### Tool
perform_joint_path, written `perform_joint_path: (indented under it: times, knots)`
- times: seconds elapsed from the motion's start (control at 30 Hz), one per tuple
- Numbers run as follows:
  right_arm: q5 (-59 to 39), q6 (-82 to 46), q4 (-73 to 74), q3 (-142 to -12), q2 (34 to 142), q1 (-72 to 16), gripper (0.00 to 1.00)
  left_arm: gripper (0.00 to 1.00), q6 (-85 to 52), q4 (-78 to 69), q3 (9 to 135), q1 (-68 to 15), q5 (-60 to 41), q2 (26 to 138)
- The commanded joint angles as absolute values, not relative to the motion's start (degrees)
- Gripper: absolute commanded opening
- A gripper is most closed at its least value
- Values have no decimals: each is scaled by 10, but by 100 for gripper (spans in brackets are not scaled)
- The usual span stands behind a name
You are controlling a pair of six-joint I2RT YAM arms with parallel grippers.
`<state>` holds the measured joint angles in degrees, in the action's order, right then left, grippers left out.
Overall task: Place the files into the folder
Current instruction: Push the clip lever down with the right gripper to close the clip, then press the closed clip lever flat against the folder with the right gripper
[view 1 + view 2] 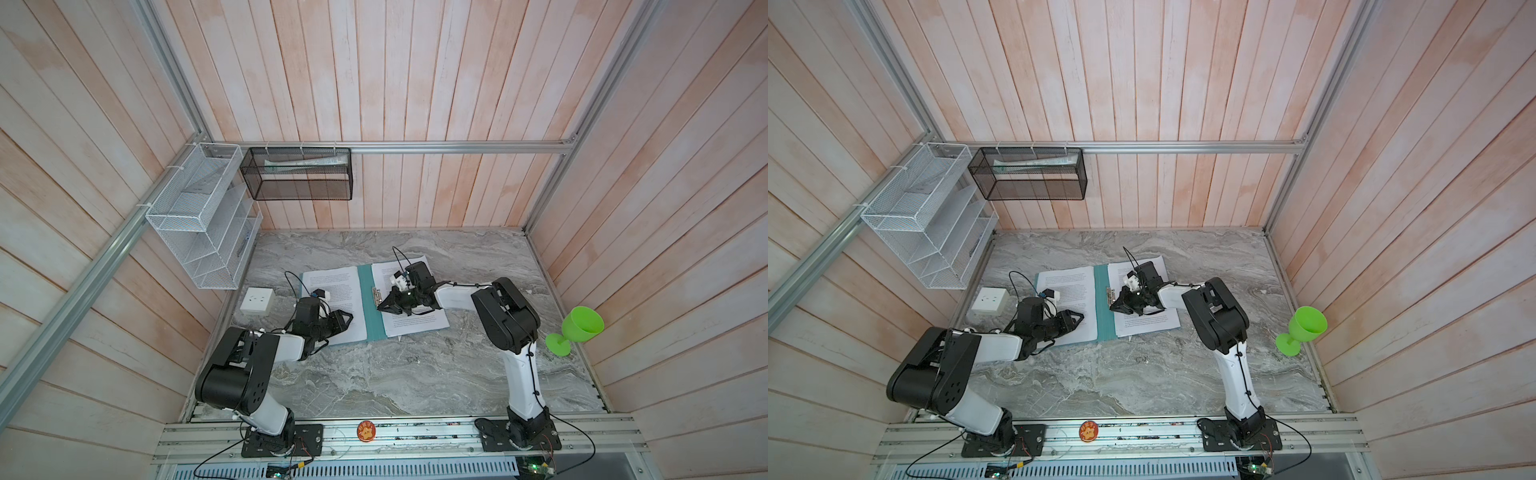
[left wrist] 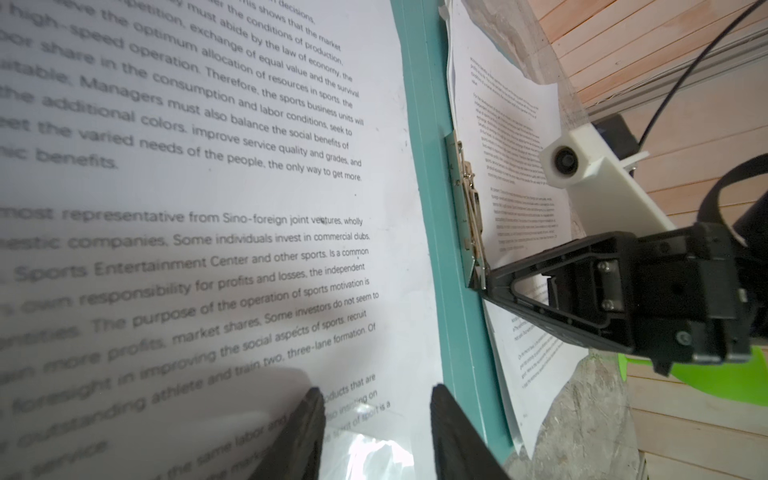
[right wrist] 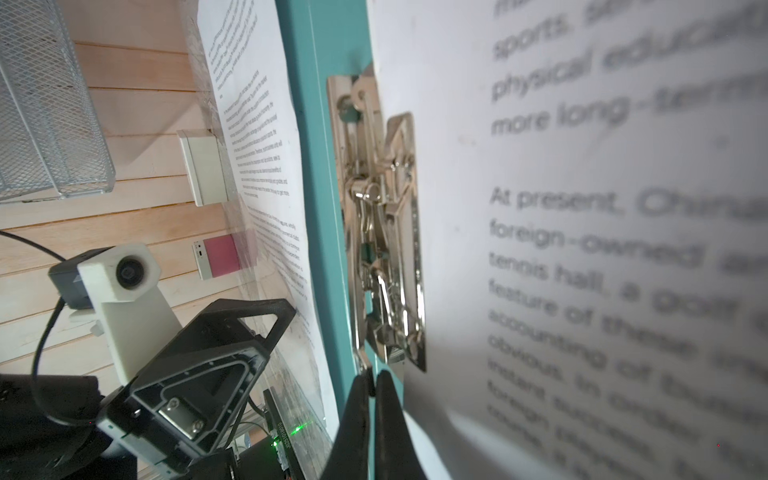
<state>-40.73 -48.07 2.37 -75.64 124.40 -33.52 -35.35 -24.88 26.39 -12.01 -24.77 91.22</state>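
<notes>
Lying open on the marble table (image 1: 395, 374), the teal folder (image 1: 370, 309) bears the files: one printed sheet (image 1: 332, 286) on its left leaf, a small stack (image 1: 432, 320) on its right. Left of the folder's spine, the left gripper (image 1: 348, 319) hangs over the sheet, jaws parted and empty. Just right of the spine, the right gripper (image 3: 371, 384) is clenched at the near end of the metal clip (image 3: 382, 216); whether it pinches the lever is unclear. Well right of the folder stands a green goblet (image 1: 582, 326).

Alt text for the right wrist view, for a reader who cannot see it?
The right gripper, closed, touches the end of the metal clip on the open teal folder. Printed sheets lie on both sides of the spine, and the left gripper is over the farther one.
</notes>
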Motion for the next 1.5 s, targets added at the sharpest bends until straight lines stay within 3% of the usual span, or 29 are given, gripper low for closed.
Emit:
perform_joint_path:
  times: [0.0,0.4,1.13,1.47]
  knots:
    - [-294,-437,-99,-756,1265,-323,4,44,-357,-191,262,-116,-212,936]
    - [-211,-393,-192,-801,1304,-348,1,44,-353,-177,277,-116,-217,955]
    - [-164,-370,-320,-791,1369,-397,0,44,-352,-152,302,-116,-226,984]
    - [-211,-397,-292,-835,1265,-376,8,51,-315,-130,323,-116,-258,970]
